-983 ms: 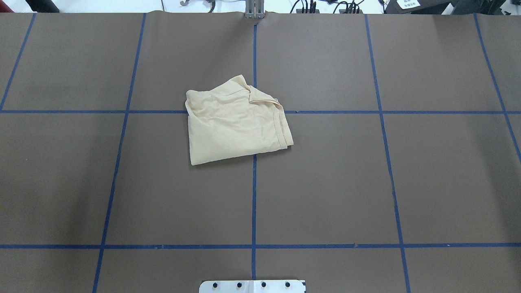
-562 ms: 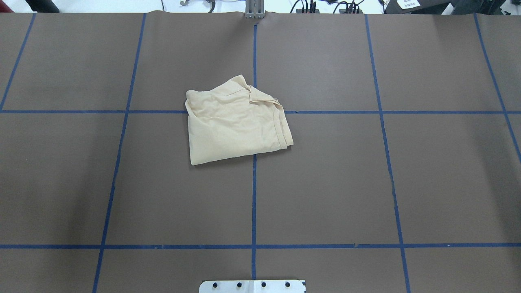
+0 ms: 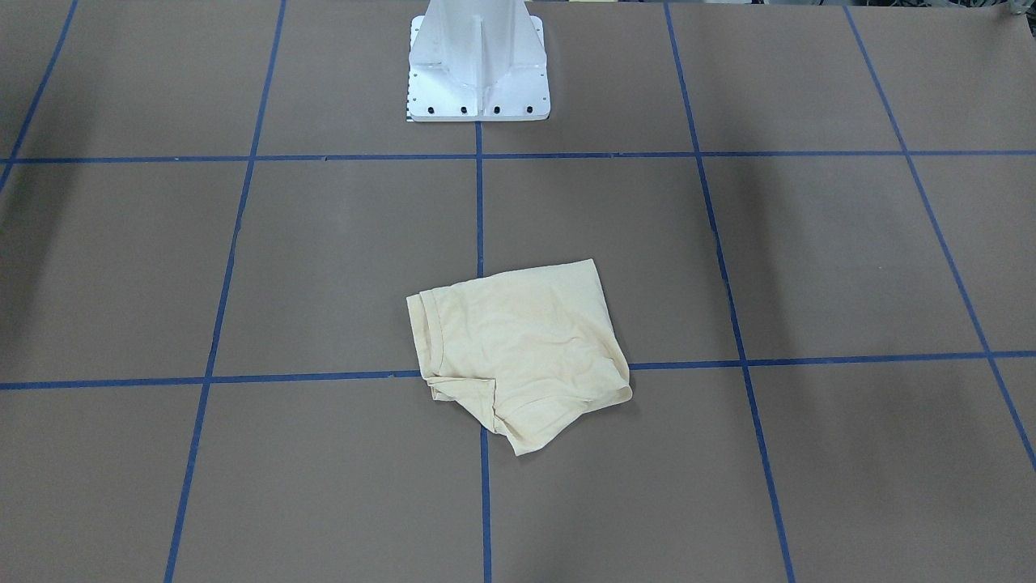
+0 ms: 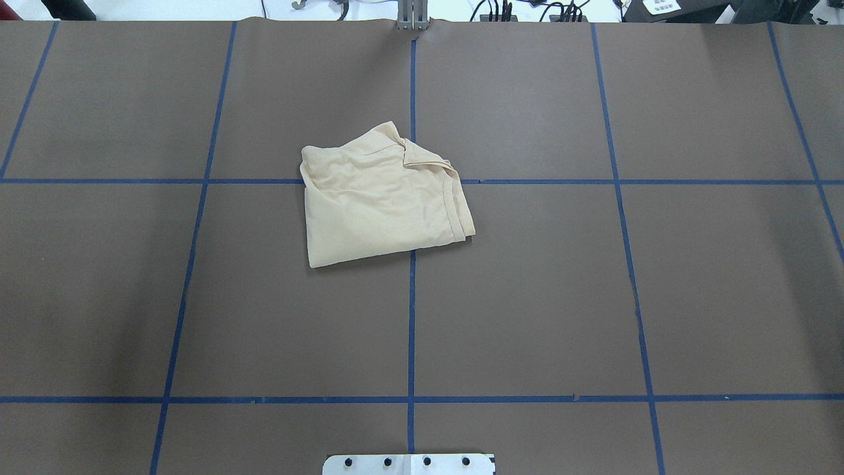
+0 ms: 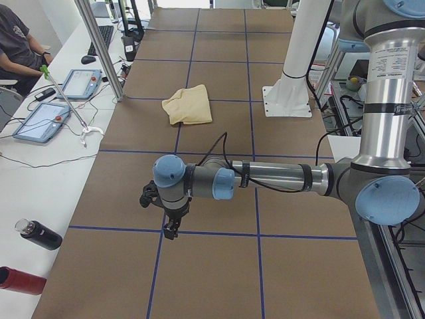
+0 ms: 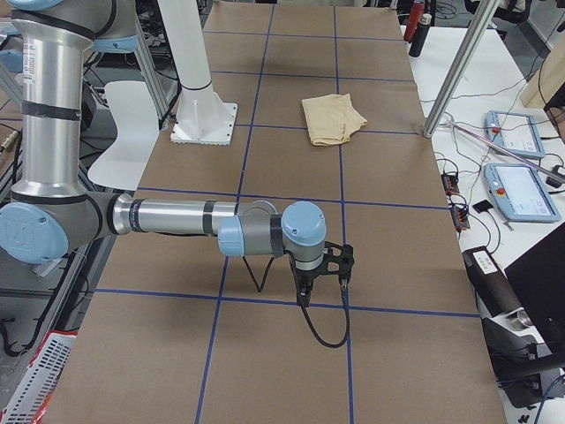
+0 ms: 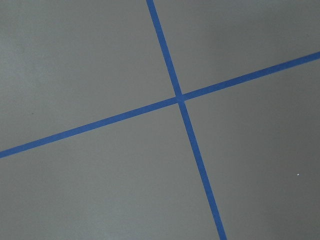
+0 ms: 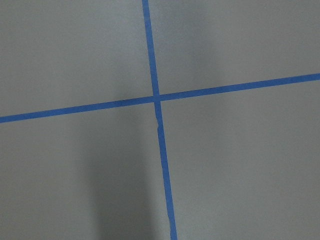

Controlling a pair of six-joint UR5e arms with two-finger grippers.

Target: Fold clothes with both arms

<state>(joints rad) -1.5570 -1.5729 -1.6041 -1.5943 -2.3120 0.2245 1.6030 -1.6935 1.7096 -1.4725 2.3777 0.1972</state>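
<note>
The folded shirt [image 4: 382, 198] was laid flat on the table [image 4: 527, 297], over a crossing of blue tape lines [image 4: 411, 316]. The left gripper [image 5: 171, 226] and right gripper [image 6: 320, 269] were held well apart from it; both were wide open

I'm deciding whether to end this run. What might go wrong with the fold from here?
The T-shirt lies folded but uneven, with one corner poking out past its far edge; regrasping might pull the layers apart. The left gripper and right gripper hang far from it, so any touch-up means a long reach.
</note>
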